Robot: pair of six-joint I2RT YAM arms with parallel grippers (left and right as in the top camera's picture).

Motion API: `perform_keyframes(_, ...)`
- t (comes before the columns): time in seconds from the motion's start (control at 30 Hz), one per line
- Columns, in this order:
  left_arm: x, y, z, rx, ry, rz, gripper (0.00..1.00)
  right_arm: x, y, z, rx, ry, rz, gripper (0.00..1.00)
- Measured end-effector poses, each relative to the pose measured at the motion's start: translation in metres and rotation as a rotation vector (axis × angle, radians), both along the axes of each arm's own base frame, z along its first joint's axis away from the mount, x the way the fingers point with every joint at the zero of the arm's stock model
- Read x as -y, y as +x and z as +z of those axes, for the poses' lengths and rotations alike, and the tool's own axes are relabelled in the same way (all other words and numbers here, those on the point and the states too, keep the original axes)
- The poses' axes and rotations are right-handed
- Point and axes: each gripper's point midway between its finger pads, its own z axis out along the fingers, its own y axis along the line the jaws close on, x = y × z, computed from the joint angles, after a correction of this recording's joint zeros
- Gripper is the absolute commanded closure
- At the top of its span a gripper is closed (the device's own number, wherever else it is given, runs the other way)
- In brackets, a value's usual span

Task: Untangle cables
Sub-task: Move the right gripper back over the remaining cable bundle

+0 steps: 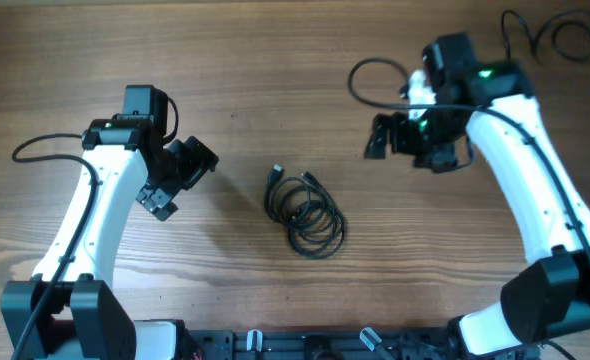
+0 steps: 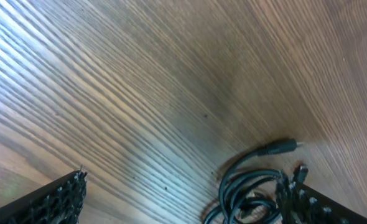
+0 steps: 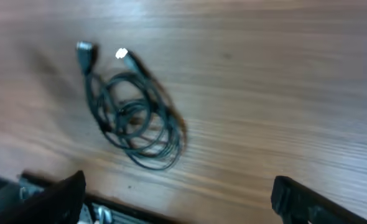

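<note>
The wooden table (image 1: pixel 275 60) is bare grain apart from one small dark knot of cord at its centre and another dark cord at its far right corner.

The left gripper (image 1: pixel 180 183) hovers with its jaws spread wide and nothing between them. Its own camera shows only wood in the gap, with the bundle at the lower right, just beside one finger (image 2: pixel 308 202). The right gripper (image 1: pixel 400 140) is likewise wide open and empty. It hangs above the table, well apart from the bundle, which its wrist view sees ahead and to the left of the gap.

Between the two arms lie the other cables (image 1: pixel 305 210), wound together in overlapping loops. Two ends stick out toward the far side: a dark plug (image 3: pixel 85 51) and a whitish tip (image 3: pixel 121 54). How many separate cords make up the coil cannot be told.

By my reading, the task is partly done. The loops look interlaced, one cord lies apart from the others, and neither gripper touches anything. The bundle at the centre is left: taking hold of a free end, pinning the rest, and drawing each cord clear.
</note>
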Motion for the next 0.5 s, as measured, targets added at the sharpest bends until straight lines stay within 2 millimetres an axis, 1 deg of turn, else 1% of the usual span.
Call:
perform_keyframes(0.07, 0.010, -0.001, 0.002, 0.005, -0.046, -0.044, 0.00, -0.022, -0.006, -0.017, 0.000, 0.057, 0.066, 0.05)
perform_keyframes(0.1, 0.018, -0.002, 0.002, 0.009, -0.070, -0.084, 0.00, -0.029, -0.010, -0.023, -0.002, 0.067, 0.087, 0.08)
perform_keyframes(0.17, 0.029, -0.002, 0.003, 0.019, -0.086, -0.132, 0.01, -0.047, -0.013, -0.032, 0.006, 0.092, 0.112, 0.11)
perform_keyframes(0.2, 0.037, -0.002, 0.001, 0.031, -0.094, -0.165, 0.11, -0.055, -0.015, -0.035, 0.009, 0.100, 0.119, 0.12)
perform_keyframes(0.23, 0.045, -0.002, -0.002, 0.041, -0.096, -0.194, 0.12, -0.063, -0.018, -0.036, 0.009, 0.109, 0.127, 0.13)
perform_keyframes(0.27, 0.051, -0.003, -0.006, 0.045, -0.096, -0.217, 0.11, -0.072, -0.016, -0.035, 0.031, 0.119, 0.139, 0.14)
perform_keyframes(0.3, 0.053, -0.006, -0.012, 0.040, -0.081, -0.218, 0.05, -0.083, -0.012, -0.033, 0.066, 0.137, 0.160, 0.14)
perform_keyframes(0.33, 0.052, -0.007, -0.015, 0.031, -0.066, -0.205, 0.00, -0.092, -0.010, -0.031, 0.091, 0.150, 0.173, 0.15)
perform_keyframes(0.37, 0.047, -0.010, -0.020, 0.016, -0.047, -0.169, 0.00, -0.101, -0.008, -0.030, 0.117, 0.161, 0.187, 0.16)
perform_keyframes(0.4, 0.042, -0.011, -0.022, 0.010, -0.034, -0.150, 0.00, -0.106, -0.008, -0.029, 0.127, 0.165, 0.191, 0.20)
perform_keyframes(0.43, 0.036, -0.010, -0.024, 0.006, -0.024, -0.120, 0.00, -0.113, -0.007, -0.028, 0.141, 0.165, 0.192, 0.28)
perform_keyframes(0.47, 0.026, -0.008, -0.024, 0.004, -0.013, -0.078, 0.00, -0.115, -0.005, -0.029, 0.148, 0.161, 0.184, 0.34)
perform_keyframes(0.5, 0.016, -0.007, -0.024, -0.002, -0.005, -0.040, 0.00, -0.115, -0.001, -0.031, 0.157, 0.158, 0.172, 0.34)
